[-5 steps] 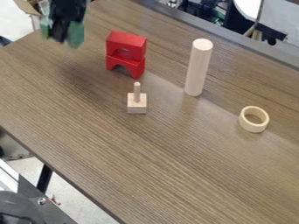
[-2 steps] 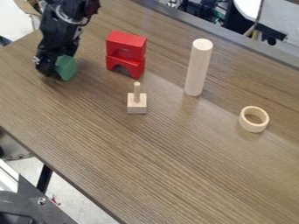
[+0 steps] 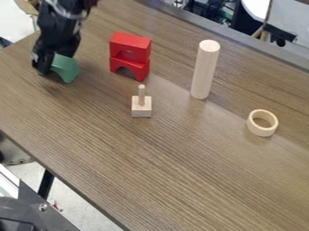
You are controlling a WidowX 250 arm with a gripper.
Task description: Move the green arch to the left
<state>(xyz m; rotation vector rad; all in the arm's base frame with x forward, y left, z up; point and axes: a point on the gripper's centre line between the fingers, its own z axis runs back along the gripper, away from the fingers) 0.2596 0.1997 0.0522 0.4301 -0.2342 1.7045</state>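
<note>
The tool (image 3: 46, 70) is hanging at the green arch (image 3: 66, 68), its grip impossible to tell; stacked red blocks (image 3: 134, 45) are standing between it and the wooden cylinder (image 3: 205, 70), pegged block (image 3: 142, 108) and ring (image 3: 262, 131) sitting farther off.

Over at the upper left, that black arm (image 3: 59, 20) slants in from the top, its black hand (image 3: 46, 67) pointing downward.

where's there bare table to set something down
Broad bare wood-grain table lies below the pale wooden peg block and pale wooden ring; a smaller patch separates ring and tall pale wooden cylinder. Crowded: upper left, with black gripper, green arch and stacked red blocks.
</note>
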